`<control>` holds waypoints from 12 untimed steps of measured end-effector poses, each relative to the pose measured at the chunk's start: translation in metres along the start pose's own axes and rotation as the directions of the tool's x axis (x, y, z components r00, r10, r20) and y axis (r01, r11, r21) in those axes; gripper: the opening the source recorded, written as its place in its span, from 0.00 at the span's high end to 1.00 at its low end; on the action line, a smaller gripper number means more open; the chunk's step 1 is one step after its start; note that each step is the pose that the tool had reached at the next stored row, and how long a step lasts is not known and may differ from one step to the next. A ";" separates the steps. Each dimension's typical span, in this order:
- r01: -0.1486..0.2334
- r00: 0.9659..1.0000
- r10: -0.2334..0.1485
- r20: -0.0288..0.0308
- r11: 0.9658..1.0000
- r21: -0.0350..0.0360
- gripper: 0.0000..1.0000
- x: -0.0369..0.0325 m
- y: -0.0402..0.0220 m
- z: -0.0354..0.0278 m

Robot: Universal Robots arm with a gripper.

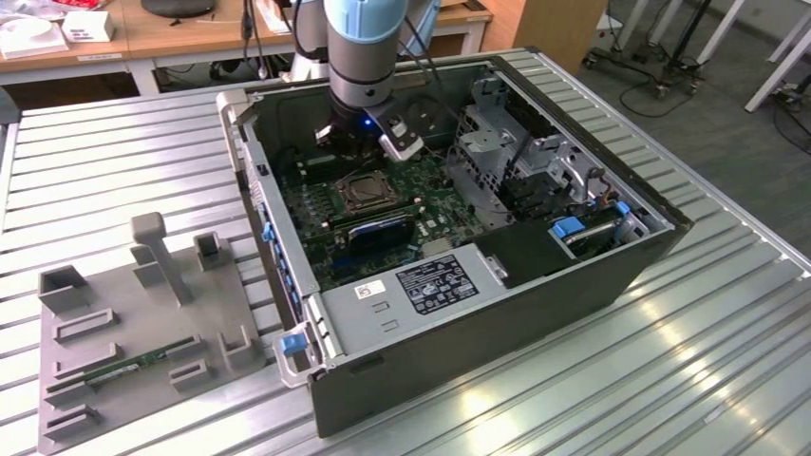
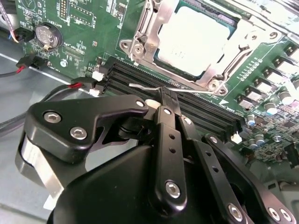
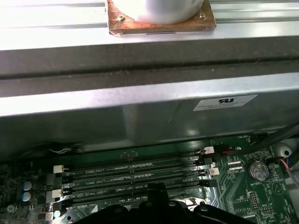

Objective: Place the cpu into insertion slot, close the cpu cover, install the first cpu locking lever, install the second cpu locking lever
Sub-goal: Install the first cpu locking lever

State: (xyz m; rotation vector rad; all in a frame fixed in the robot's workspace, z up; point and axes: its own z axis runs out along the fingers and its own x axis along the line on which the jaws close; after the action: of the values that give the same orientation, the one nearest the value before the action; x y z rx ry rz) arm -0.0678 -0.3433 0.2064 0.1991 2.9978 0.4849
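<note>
Nearest, in the second wrist view: gripper, black, jaws clenched together on a thin silvery locking lever that lies across the long black memory slots. Just beyond the slots: insertion slot, silvery rim. The cpu is seated inside it, pale metal face up. The cpu cover lies flat around the chip, which shows through its cutout. Further off: coin battery on the green motherboard. In the exterior view: arm reaching down into the open computer case; grey parts tray on the slatted metal table, at the exterior view's left.
</note>
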 end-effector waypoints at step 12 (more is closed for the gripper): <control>0.000 1.000 0.000 0.000 1.000 0.001 0.89 -0.0018 -0.0019 0.0065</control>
State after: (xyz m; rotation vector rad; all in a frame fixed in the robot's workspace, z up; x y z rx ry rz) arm -0.0655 -0.3434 0.1998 0.1991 2.9980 0.4837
